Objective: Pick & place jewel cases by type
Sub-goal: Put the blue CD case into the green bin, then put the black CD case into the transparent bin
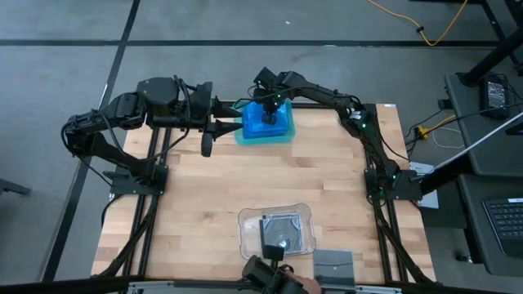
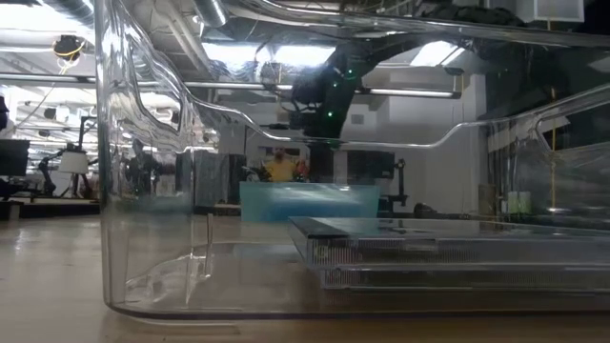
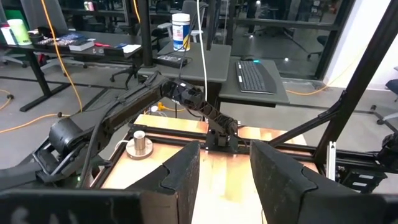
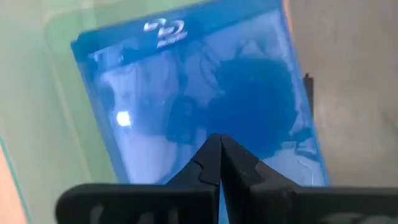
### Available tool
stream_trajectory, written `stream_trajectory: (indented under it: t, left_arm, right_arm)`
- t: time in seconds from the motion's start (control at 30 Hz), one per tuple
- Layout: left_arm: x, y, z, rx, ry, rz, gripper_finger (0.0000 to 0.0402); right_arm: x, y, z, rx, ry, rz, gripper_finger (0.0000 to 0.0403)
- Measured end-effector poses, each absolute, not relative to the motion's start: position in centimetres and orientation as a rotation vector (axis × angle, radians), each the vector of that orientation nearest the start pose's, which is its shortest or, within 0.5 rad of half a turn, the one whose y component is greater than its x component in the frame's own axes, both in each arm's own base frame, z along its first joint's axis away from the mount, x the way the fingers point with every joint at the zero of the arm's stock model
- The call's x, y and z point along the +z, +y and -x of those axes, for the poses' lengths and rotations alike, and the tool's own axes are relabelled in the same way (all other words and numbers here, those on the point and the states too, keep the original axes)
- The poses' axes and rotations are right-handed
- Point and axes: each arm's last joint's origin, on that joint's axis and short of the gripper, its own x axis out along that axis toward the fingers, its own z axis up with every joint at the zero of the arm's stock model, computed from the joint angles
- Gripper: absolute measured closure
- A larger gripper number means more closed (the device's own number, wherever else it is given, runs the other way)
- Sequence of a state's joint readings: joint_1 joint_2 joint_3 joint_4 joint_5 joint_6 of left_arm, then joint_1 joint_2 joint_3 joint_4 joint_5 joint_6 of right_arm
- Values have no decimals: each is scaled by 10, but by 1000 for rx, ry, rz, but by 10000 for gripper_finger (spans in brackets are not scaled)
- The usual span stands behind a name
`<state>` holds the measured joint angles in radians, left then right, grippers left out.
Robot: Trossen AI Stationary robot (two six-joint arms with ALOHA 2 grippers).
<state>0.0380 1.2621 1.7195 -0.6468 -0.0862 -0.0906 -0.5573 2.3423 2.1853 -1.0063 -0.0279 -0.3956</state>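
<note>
Two grippers are in view, and only the right gripper (image 4: pixel 219 163) is at work. It hangs directly above the teal translucent tray (image 1: pixel 245 135) at the far edge of the wooden table (image 1: pixel 204 204), with its fingers pressed together on nothing. Just under it, a bright blue rectangular jewel case (image 4: pixel 193 106) sits tilted and raised in the teal tray, seemingly on top of a stack. The release looks complete, but the placing step for this case appears unfinished.

The next move, as I judge it, calls for pressing the case down into the teal tray with the closed fingers, then looking for any case not yet sorted. A dark grey square jewel case (image 1: pixel 282 230) lies flat in the clear rounded plastic tray (image 1: pixel 245 237), well apart from the teal tray at the near edge.

In the high view the blue case's long axis seems to run from left to right, though the arm covers much of it. The printed logo end points away from the right gripper's fingertips.

The left gripper (image 1: pixel 225 126) waits just beside the teal tray, fingers apart and empty.
</note>
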Motion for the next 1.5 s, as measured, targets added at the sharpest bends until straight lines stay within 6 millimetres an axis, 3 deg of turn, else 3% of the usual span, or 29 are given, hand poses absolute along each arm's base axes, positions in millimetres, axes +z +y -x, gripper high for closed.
stream_trajectory:
  t: [0.63,0.93,1.03,1.3,1.5]
  left_arm:
    - [499,11,-228,130,184,86,269]
    - [499,11,-228,130,184,86,266]
    - [499,11,-228,130,184,86,269]
    - [499,11,-228,120,185,79,266]
    - [498,8,-228,98,197,79,268]
  right_arm:
    - [190,-246,-430,-160,1280,-119,397]
    - [179,-228,-437,-95,1330,-115,396]
    - [185,-223,-441,-82,1317,-93,396]
    - [230,-227,-448,-119,1193,-51,396]
    - [266,-215,-430,-105,1183,-122,396]
